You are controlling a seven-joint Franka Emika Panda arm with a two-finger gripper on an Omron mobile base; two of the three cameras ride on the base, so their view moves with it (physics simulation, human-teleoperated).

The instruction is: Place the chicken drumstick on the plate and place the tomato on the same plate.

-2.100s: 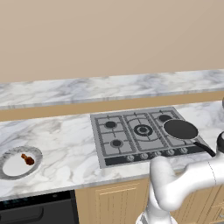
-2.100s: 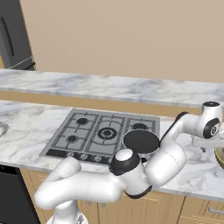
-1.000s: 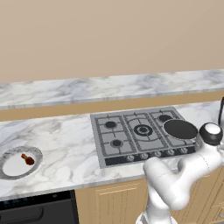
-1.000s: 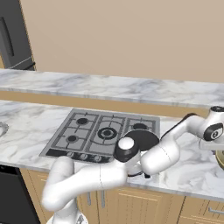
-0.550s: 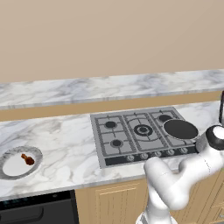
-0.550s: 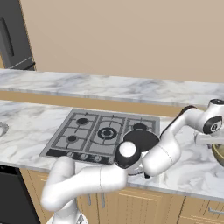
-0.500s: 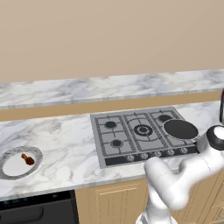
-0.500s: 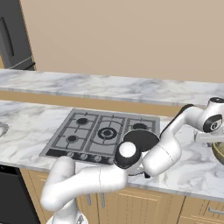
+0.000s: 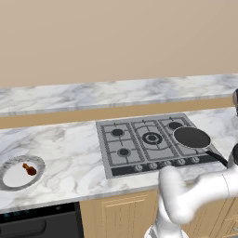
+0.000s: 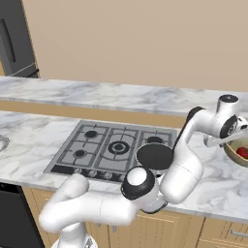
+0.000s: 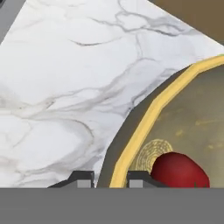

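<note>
The plate (image 9: 10,179) lies on the counter at the far left, with the small brown chicken drumstick (image 9: 29,169) resting on its white centre. Far off at the right end of the counter, the red tomato (image 11: 179,171) sits inside a tan-olive bowl (image 11: 151,114); in the right base view the tomato (image 10: 243,153) is a red spot in the bowl (image 10: 234,154). My gripper (image 11: 110,180) is closed on the bowl's near rim, one fingertip outside the rim and one inside. The tomato is just to the right of the inner fingertip, untouched. In the right base view the gripper (image 10: 218,141) hangs at the bowl's rim.
A grey gas hob (image 9: 153,141) takes up the middle of the marble counter, with a black frying pan (image 9: 191,137) on its front right burner. A raised marble ledge (image 9: 116,93) runs along the back. My arm stretches over the counter right of the hob.
The arm has shifted only slightly, bringing the hand onto the bowl's rim. Drumstick and plate have stayed put.
</note>
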